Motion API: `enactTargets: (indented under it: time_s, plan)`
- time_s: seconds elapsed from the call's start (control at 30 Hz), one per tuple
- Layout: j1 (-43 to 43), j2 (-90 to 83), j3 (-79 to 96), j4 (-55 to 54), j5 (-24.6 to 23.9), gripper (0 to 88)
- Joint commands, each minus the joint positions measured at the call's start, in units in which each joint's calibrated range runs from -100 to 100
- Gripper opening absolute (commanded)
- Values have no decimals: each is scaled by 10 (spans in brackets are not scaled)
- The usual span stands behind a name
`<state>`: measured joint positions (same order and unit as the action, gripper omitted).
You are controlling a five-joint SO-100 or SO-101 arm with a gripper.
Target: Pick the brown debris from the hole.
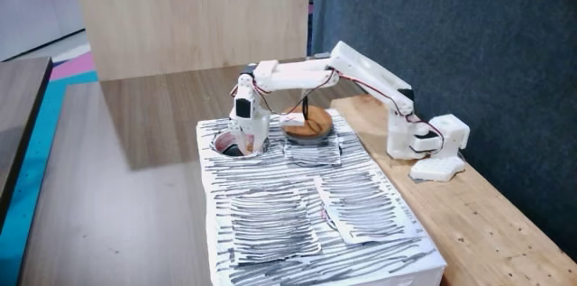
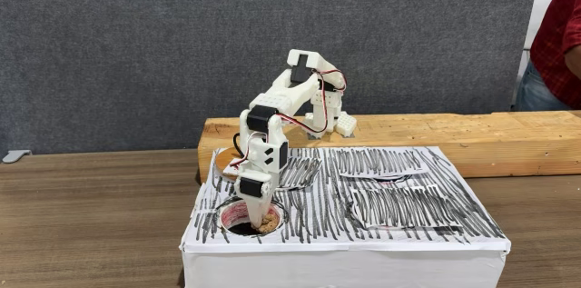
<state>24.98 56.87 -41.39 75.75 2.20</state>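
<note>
While its base sits on a pale wooden beam behind the work surface, a white robot arm reaches forward and down, its gripper dipped into the hole, a round dark opening with a pinkish-red scribbled rim near one corner of a white box. A tan-brown lump, the brown debris, shows at the fingertips in a fixed view, at the hole's edge nearest the gripper; the fingers appear to be clenched around it, though the contact is small and partly hidden. From a fixed view behind and to the side, the gripper again stands upright in the hole, and the lump cannot be made out there. Black scribbled lines cover the box top, and several loose sheets with the same scribble lie on it. A round wooden disc with a thin upright stick rests on the box just beside the hole, under the arm's forearm. The box stands on a brown wooden table before a dark grey fabric wall. At the right edge of a fixed view, a person's red sleeve is visible.
</note>
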Motion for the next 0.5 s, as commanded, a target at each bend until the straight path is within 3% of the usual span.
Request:
enactTargets:
  time_s: [0.0, 0.27, 0.47]
  plan:
    - [0, -35, -34, 13, 2, 11]
    - [-6, -181, -52, 17, 3, 11]
    - [-6, -240, -52, 87, 3, 11]
